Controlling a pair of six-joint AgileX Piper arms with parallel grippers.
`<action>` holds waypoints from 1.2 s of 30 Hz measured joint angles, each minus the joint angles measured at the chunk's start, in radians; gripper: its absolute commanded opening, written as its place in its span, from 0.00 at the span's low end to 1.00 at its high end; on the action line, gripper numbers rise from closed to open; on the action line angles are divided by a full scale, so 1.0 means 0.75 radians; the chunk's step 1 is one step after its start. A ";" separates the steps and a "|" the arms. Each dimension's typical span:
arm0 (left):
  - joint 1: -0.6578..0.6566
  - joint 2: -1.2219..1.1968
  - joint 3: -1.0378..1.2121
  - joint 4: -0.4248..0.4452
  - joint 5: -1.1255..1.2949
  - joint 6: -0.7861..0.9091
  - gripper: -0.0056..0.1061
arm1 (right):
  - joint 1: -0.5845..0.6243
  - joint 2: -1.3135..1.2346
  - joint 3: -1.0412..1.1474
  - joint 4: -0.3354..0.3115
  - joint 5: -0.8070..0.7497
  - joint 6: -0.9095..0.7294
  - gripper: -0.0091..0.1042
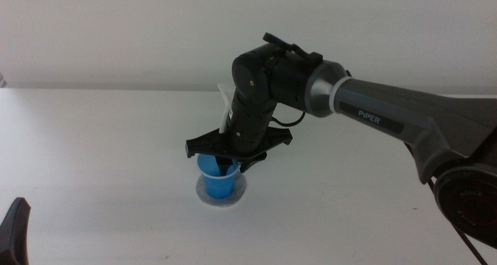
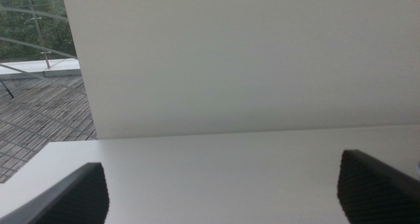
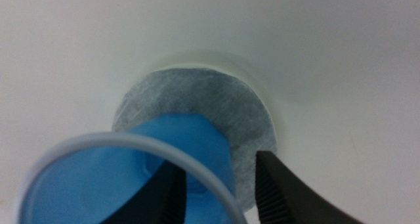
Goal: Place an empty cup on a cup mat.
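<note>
The blue cup stands on the round speckled grey cup mat in the middle of the table. My right gripper reaches down over it from the right. In the right wrist view one jaw is inside the cup and the other outside, over the mat. The right gripper has a clear gap on both sides of the cup's wall, so it is open. My left gripper waits at the bottom left edge. Its jaws stand wide apart and empty in the left wrist view.
The white table carries nothing else in view. A plain white wall stands behind it. The right arm's grey link stretches across the right half of the middle view.
</note>
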 measured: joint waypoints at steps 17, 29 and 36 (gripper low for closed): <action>0.000 0.000 0.000 0.000 0.000 0.000 0.89 | -0.012 -0.224 -0.085 -0.084 0.143 -0.031 0.65; 0.000 0.000 0.000 0.000 0.000 0.000 0.89 | -0.360 -0.847 0.155 -0.107 0.168 -0.197 0.74; 0.000 0.000 0.000 0.000 0.000 0.000 0.89 | -0.603 -1.404 0.758 -0.120 0.176 -0.212 0.74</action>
